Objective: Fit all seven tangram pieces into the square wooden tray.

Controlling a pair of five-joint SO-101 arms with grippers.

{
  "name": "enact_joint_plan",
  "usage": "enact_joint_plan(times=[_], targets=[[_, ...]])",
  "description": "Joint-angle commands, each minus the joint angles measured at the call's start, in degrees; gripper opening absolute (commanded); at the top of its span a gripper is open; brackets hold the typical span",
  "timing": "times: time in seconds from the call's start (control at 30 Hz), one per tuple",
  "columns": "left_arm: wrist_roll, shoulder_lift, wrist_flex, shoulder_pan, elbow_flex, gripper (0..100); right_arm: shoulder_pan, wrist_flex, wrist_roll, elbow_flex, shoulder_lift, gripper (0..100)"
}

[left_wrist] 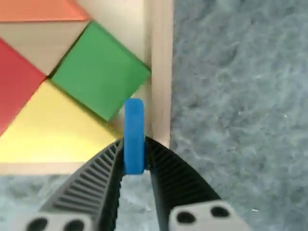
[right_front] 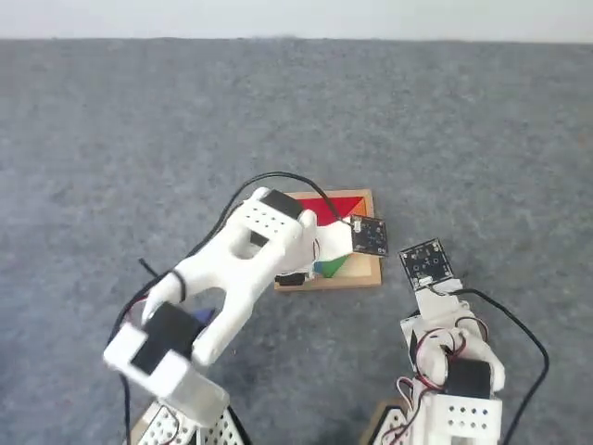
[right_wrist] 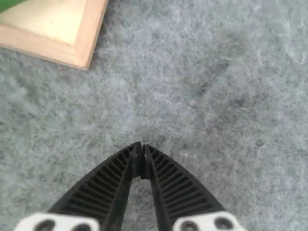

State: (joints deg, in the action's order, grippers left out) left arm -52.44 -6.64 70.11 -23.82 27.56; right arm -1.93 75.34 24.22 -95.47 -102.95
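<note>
On the left of the high view, the left arm (right_front: 241, 269) stretches from the near edge across the grey tabletop (right_front: 111, 139) to the square wooden tray (right_front: 363, 276), which sits near the middle, and its wrist covers the tray's left part. A red piece (right_front: 332, 206) shows along the tray's far side and a green square (right_front: 330, 268) near its front edge.

In the left wrist view, the left claw (left_wrist: 133, 144) is clamped on a blue piece (left_wrist: 134, 130), which it holds on edge between the two ribbed black fingers (left_wrist: 103, 166). The blue piece reaches forward from the fingertips, parallel to the tray's rim (left_wrist: 161, 72) and just inside it. Its far end is beside a corner of the green square (left_wrist: 100, 72). Whether it touches the tray floor I cannot tell.

Inside the tray, the red piece (left_wrist: 14, 82) meets a yellow triangle (left_wrist: 57, 130), and the green square lies against the yellow triangle's slanted edge. An orange piece (left_wrist: 38, 9) lies beyond them, with bare wood (left_wrist: 33, 43) between it and the green square.

Further right, the right arm (right_front: 449, 362) stands just off the tray's front right corner. Its right claw (right_wrist: 139, 147) is pressed together, tips meeting with nothing between them. It hangs over bare tabletop (right_wrist: 216, 72), with the tray's corner (right_wrist: 72, 43) near it but apart.
</note>
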Motion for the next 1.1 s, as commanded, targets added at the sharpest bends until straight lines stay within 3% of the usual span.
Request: enact_joint_plan(times=[0.0, 1.07], targets=[[-0.4, -4.5, -0.9, -0.1, -5.0, 1, 0.2, 0.0, 0.4, -1.0, -0.9, 0.8], [1.1, -5.3, 3.9, -4.1, -4.6, 1, 0.2, 0.0, 0.4, -1.0, -0.9, 0.8]])
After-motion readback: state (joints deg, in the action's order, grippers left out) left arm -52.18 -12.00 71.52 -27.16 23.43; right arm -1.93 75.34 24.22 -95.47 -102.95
